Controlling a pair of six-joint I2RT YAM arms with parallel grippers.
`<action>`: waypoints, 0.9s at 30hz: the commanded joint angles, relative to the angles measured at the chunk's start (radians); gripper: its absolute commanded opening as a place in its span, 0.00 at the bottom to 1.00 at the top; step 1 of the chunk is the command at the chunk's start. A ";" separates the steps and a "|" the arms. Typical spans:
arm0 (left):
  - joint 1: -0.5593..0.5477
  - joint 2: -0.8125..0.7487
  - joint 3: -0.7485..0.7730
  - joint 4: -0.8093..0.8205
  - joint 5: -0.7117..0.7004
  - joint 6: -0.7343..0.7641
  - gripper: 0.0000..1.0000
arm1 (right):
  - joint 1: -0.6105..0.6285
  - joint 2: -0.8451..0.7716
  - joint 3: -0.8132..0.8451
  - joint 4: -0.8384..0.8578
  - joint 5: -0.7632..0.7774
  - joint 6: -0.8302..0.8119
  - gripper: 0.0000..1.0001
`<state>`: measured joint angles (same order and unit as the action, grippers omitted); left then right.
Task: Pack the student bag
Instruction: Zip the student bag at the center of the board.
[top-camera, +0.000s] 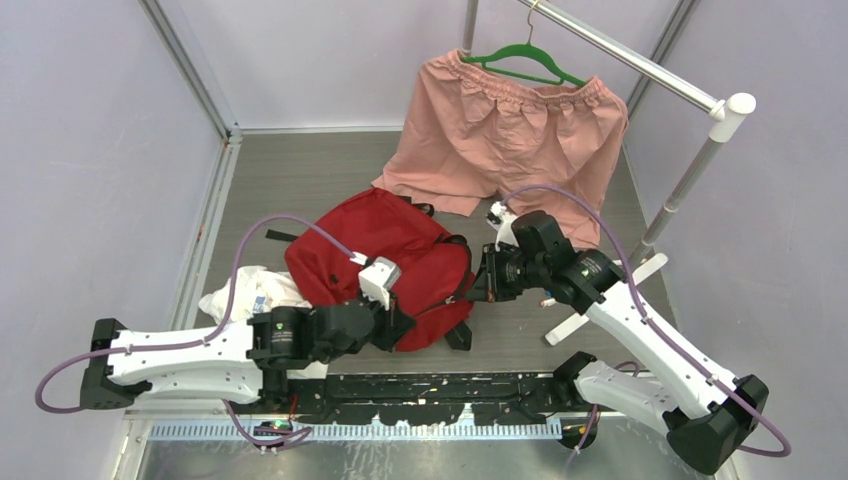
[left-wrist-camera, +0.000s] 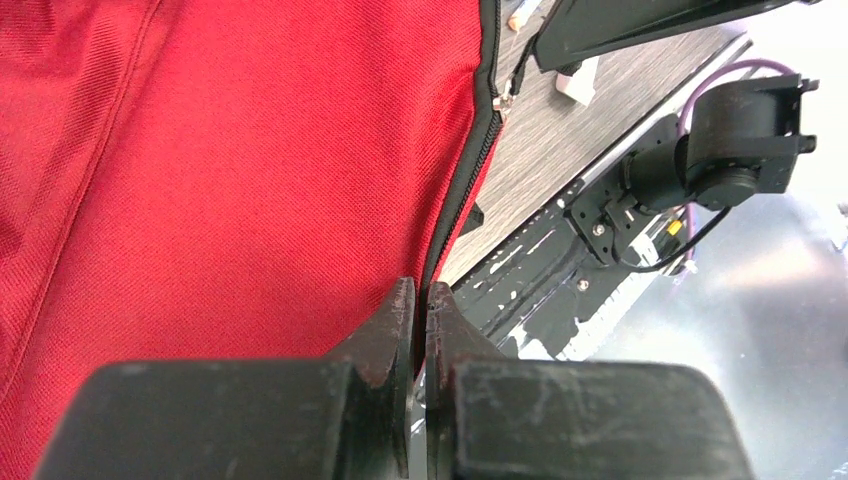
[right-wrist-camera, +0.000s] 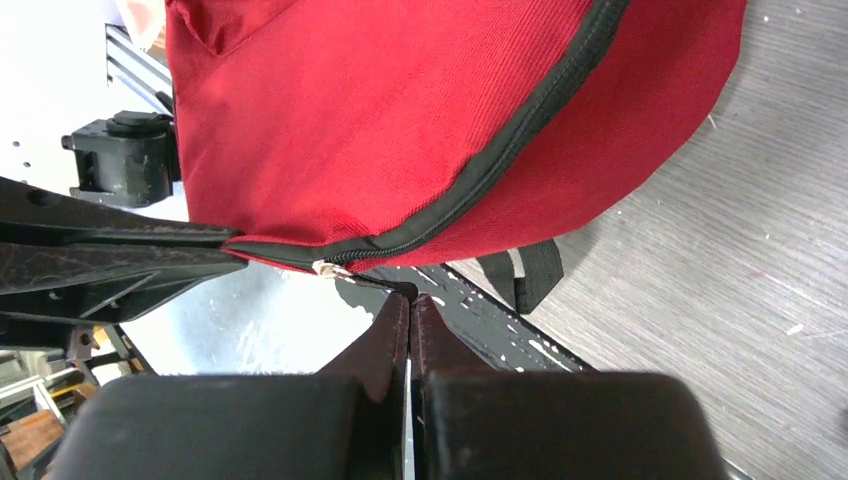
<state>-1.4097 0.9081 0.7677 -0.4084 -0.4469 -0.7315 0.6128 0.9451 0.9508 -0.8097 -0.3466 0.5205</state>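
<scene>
1. Red fabric backpack (top-camera: 385, 262) with black zippers lies on the grey wood-grain table (top-camera: 290, 180), between the two arms, near the pink shorts (top-camera: 510, 130) on a green hanger (top-camera: 525, 62);
2. left gripper (left-wrist-camera: 420, 300) pinched fully together on the backpack's black zipper edge at its near side;
3. right gripper (right-wrist-camera: 410, 305) likewise closed tight, its tips nipping the black zipper pull (right-wrist-camera: 375, 281) at the backpack's right side.
</scene>
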 joint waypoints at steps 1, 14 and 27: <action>-0.012 -0.126 -0.030 -0.423 -0.054 -0.038 0.00 | -0.126 0.028 -0.008 0.021 0.444 -0.077 0.01; -0.012 -0.095 -0.071 -0.290 0.021 -0.025 0.00 | -0.169 0.088 0.030 0.204 0.012 0.036 0.56; -0.012 -0.085 -0.070 -0.166 0.050 0.020 0.42 | -0.082 0.108 -0.245 0.500 -0.101 0.332 0.53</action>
<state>-1.4212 0.8700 0.6968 -0.6662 -0.4038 -0.7200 0.4873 1.0405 0.7136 -0.4786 -0.3954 0.7620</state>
